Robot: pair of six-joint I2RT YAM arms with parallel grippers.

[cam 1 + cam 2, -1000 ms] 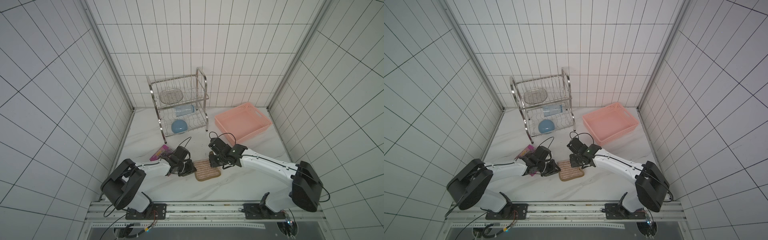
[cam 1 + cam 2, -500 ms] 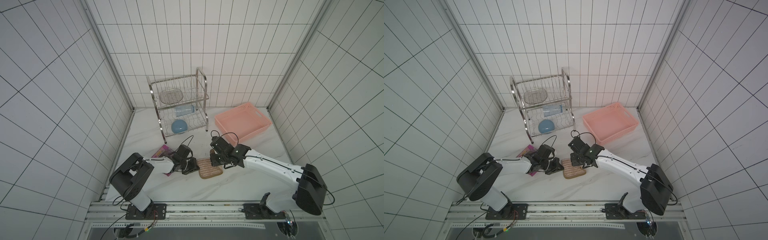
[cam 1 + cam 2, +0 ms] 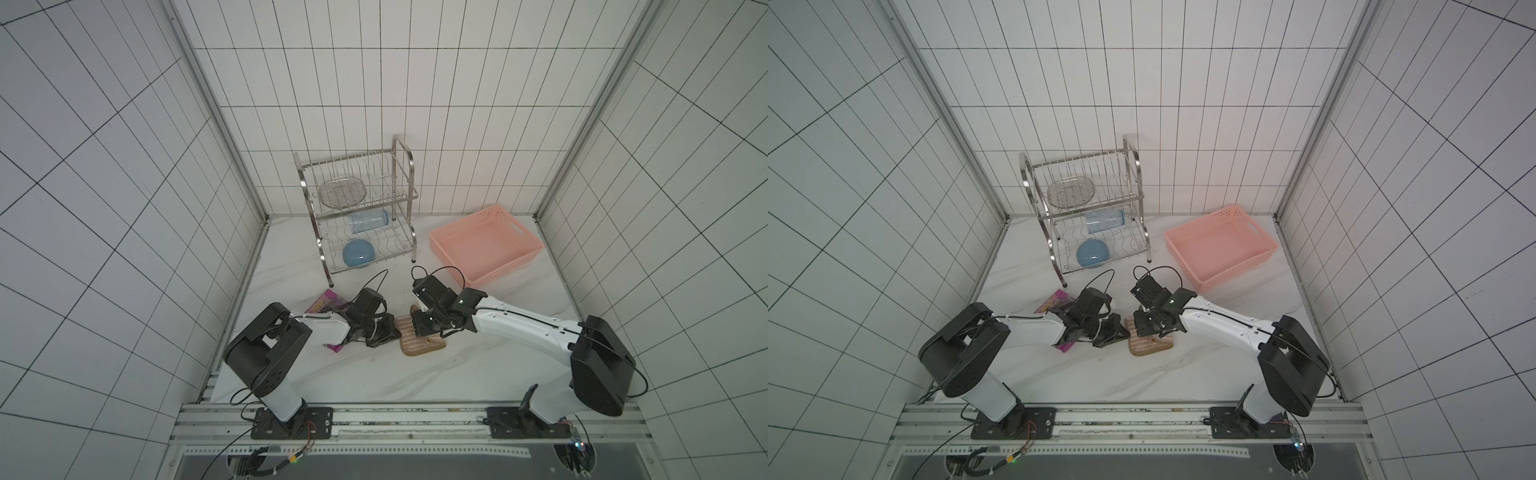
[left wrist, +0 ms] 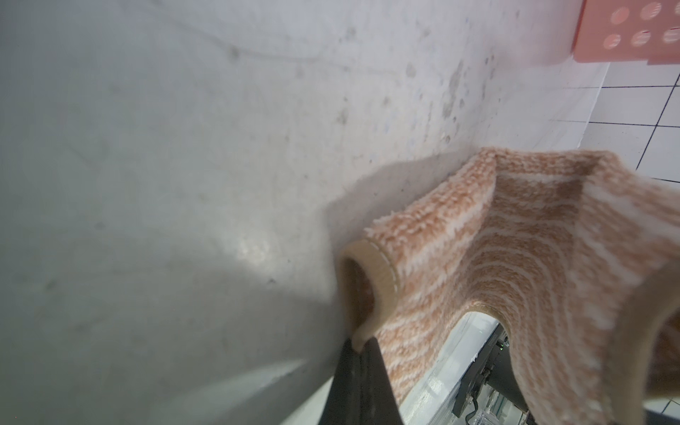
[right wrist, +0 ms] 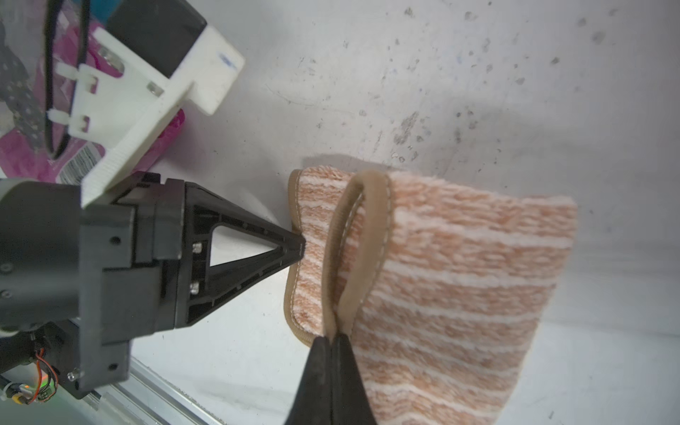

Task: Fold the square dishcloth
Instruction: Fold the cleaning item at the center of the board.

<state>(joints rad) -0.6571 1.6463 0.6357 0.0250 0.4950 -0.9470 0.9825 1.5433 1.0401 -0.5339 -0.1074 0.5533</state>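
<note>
The square dishcloth lies on the bench between the two arms. It is loosely doubled over, so I judge the fold begun but not yet flattened or squared.

The right gripper sits raised at the cloth's edge, its fingers pinching the brown edging. The left gripper reaches in slanting downward from the opposite side, also pinching that edging.

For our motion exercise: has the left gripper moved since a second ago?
Yes; left gripper slid away from the magenta packet, toward the dishcloth.
</note>
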